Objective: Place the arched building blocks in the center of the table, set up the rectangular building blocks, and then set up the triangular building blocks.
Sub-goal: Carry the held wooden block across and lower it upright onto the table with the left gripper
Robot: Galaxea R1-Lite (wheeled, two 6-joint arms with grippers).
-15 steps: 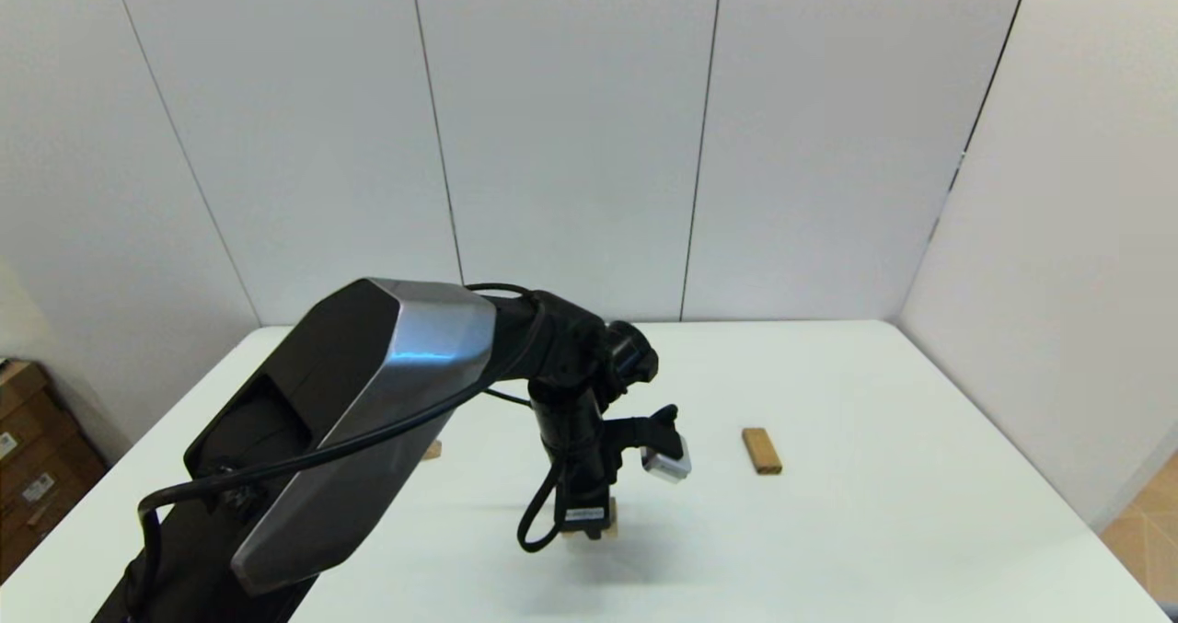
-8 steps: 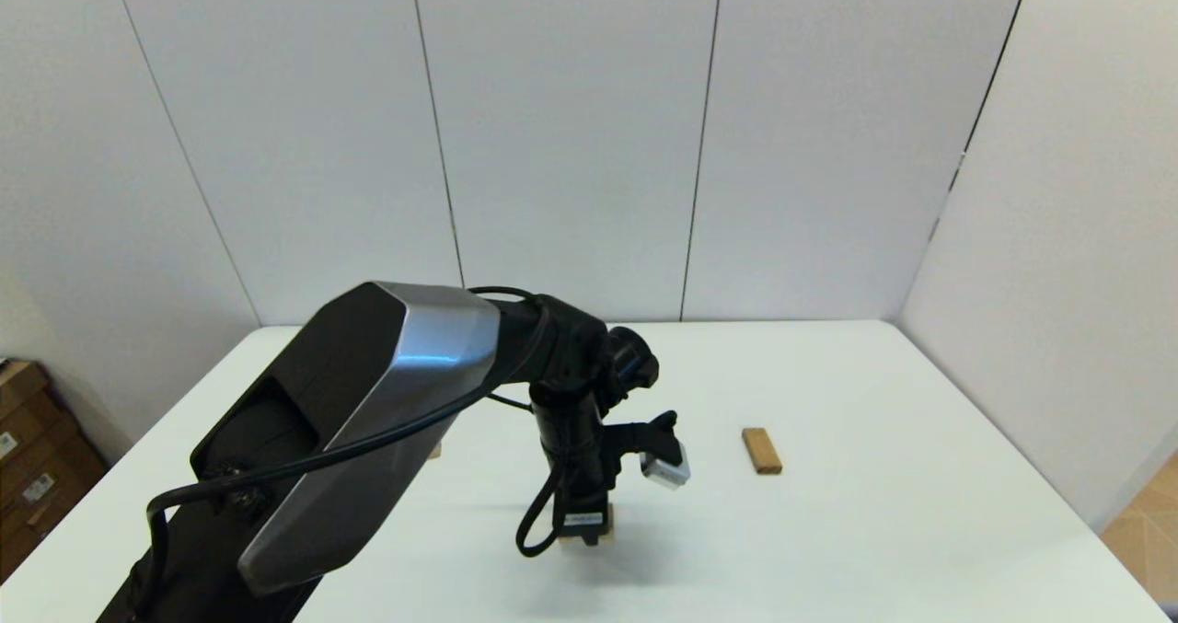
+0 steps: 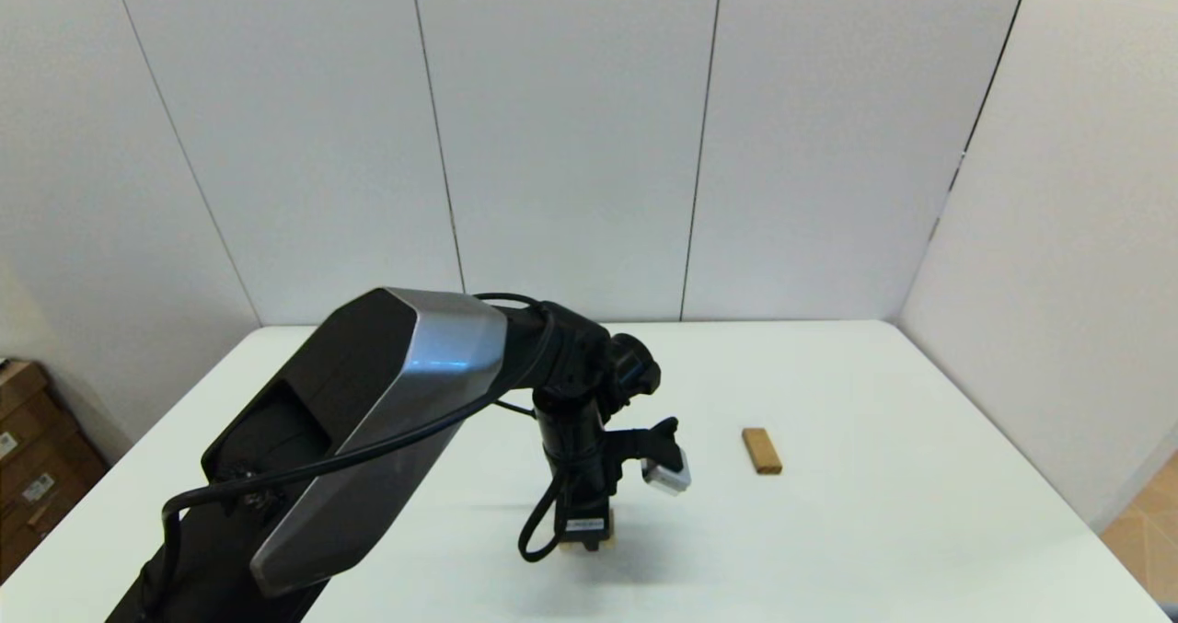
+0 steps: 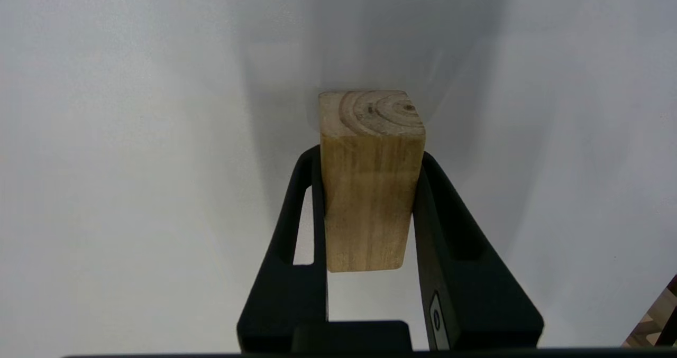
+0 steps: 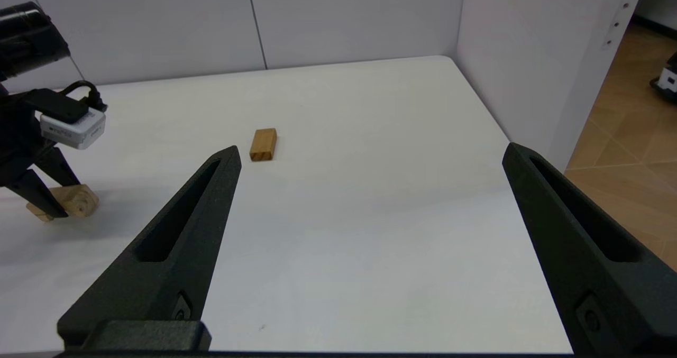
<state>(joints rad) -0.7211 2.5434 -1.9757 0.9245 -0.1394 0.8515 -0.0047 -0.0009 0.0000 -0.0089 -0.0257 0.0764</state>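
Left hand (image 4: 370, 157) has lowered, clamped on arched block (image 4: 370, 178), end grain visible only wrist-side.

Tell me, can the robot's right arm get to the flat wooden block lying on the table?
Probably yes. The right gripper is open, and the flat block lies alone on bare table ahead of it, with nothing between.

pale panelled walls (image 3: 571, 126) with thin seams, brown cardboard boxes (image 3: 32, 462) (far left), tan tiled floor (image 5: 619, 130).
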